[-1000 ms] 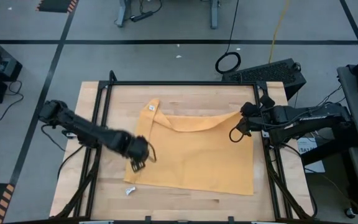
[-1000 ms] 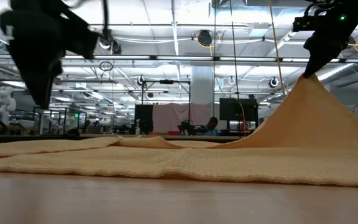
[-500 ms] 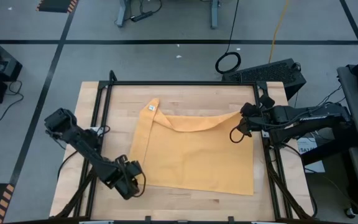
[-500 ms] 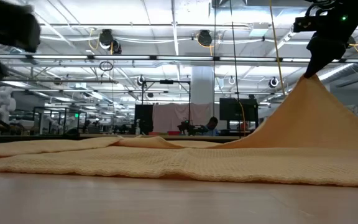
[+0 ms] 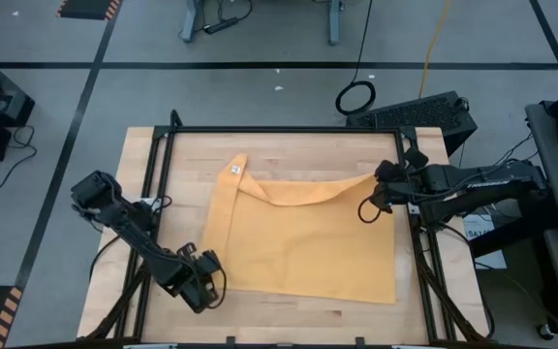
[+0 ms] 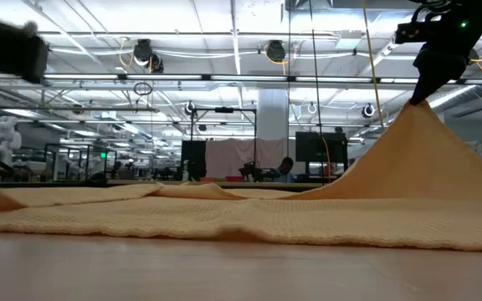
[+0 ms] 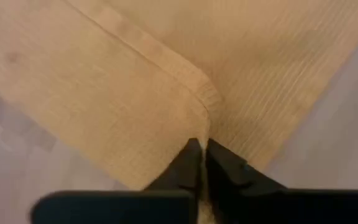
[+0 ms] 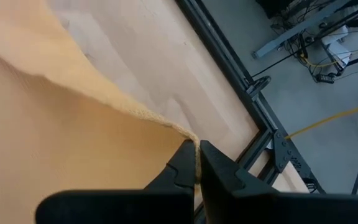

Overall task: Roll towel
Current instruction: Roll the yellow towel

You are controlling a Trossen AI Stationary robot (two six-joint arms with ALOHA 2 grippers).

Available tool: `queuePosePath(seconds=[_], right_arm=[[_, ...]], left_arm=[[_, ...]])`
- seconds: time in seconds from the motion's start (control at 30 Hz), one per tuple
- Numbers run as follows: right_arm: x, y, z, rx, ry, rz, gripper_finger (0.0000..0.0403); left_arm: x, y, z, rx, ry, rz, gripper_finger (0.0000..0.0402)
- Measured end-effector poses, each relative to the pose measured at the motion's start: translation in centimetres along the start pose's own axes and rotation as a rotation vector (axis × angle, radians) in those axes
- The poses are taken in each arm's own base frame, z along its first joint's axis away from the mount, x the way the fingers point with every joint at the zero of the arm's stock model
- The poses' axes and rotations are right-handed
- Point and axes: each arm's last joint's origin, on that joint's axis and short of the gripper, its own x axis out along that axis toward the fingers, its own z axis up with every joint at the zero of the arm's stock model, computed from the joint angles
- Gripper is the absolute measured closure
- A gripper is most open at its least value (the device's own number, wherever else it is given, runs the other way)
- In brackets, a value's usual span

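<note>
The plain mustard-yellow cloth towel [image 5: 303, 237] lies spread mid-tabletop. The right end effector [image 5: 376, 184] pinches its 2 o'clock corner aloft; the left end effector [image 5: 204, 287] clamps the 8 o'clock corner. Uneven pulling risks a thin hem slipping free.

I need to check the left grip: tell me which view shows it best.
Left wrist view: the left gripper is shut on the towel corner. The high view shows only its place at the near left corner; the low view hides it.
</note>
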Motion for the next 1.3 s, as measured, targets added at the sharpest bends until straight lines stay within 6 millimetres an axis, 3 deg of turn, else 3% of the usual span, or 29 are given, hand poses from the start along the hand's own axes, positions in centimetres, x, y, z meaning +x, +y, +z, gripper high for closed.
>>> queuePosePath(seconds=[0.13,0.23,0.47,0.57,0.73,0.87,1.0,1.1,1.2,1.3], right_arm=[[0.0,-0.2,-0.5,-0.026,0.064,0.018,0.0403],[-0.1,-0.3,-0.8,-0.032,0.108,0.030,0.0403],[-0.1,-0.3,-1.0,-0.039,0.140,0.054,0.0403],[-0.1,-0.3,-1.1,-0.043,0.145,0.051,0.0403],[-0.1,-0.3,-1.1,-0.042,0.144,0.051,0.0403],[-0.1,-0.3,-1.1,-0.042,0.144,0.051,0.0403],[-0.1,-0.3,-1.1,-0.041,0.142,0.052,0.0403],[-0.1,-0.3,-1.0,-0.039,0.140,0.053,0.0403],[-0.1,-0.3,-1.0,-0.036,0.137,0.055,0.0403],[-0.1,-0.3,-1.0,-0.037,0.138,0.055,0.0403]], left_arm=[[-2.4,-1.1,-0.3,-0.067,-0.070,-0.085,0.0377],[-3.5,-0.9,-1.5,-0.123,-0.100,-0.072,0.0377],[-3.8,0.4,-5.9,-0.338,-0.074,0.031,0.0373],[-3.6,0.2,-7.4,-0.443,0.003,-0.003,0.0336],[-3.9,-0.8,-8.6,-0.491,0.093,-0.095,0.0235],[-4.3,-0.8,-7.5,-0.402,-0.074,-0.109,0.0162],[-4.5,-0.9,-4.5,-0.271,-0.365,-0.104,0.0139],[-3.7,-1.2,-1.7,-0.131,-0.441,-0.082,0.0151],[-1.9,-1.3,0.2,-0.003,-0.351,-0.100,0.0187],[-0.3,-1.0,0.7,0.033,-0.230,-0.100,0.0243]])
